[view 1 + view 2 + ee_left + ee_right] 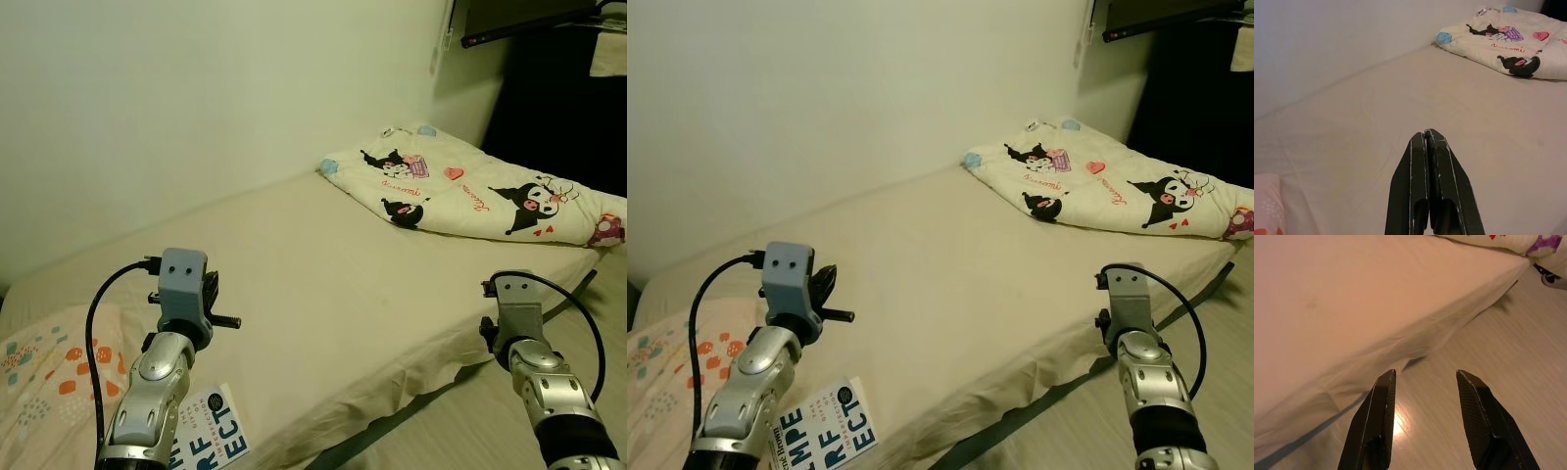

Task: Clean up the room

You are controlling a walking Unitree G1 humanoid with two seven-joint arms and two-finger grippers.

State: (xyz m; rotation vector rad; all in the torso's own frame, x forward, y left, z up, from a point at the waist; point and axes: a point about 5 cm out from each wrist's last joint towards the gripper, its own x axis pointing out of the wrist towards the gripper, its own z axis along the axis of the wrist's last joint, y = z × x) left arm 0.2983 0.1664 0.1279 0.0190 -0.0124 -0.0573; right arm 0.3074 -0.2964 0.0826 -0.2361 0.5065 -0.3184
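Bed: your closed, empty left gripper (1426, 134) hovers over the cream-sheeted mattress (323, 264).
Floor: your open, empty right gripper (1425, 376) hangs above pale wooden boards (1488, 347).
Beyond: a folded cartoon-print quilt (470, 191).

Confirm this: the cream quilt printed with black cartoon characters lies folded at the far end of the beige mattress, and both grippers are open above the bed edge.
One thing is wrong. The left gripper is shut, its two black fingers pressed together in the left wrist view. The right gripper is open. The cream quilt printed with black cartoon characters does lie folded at the far end of the beige mattress.
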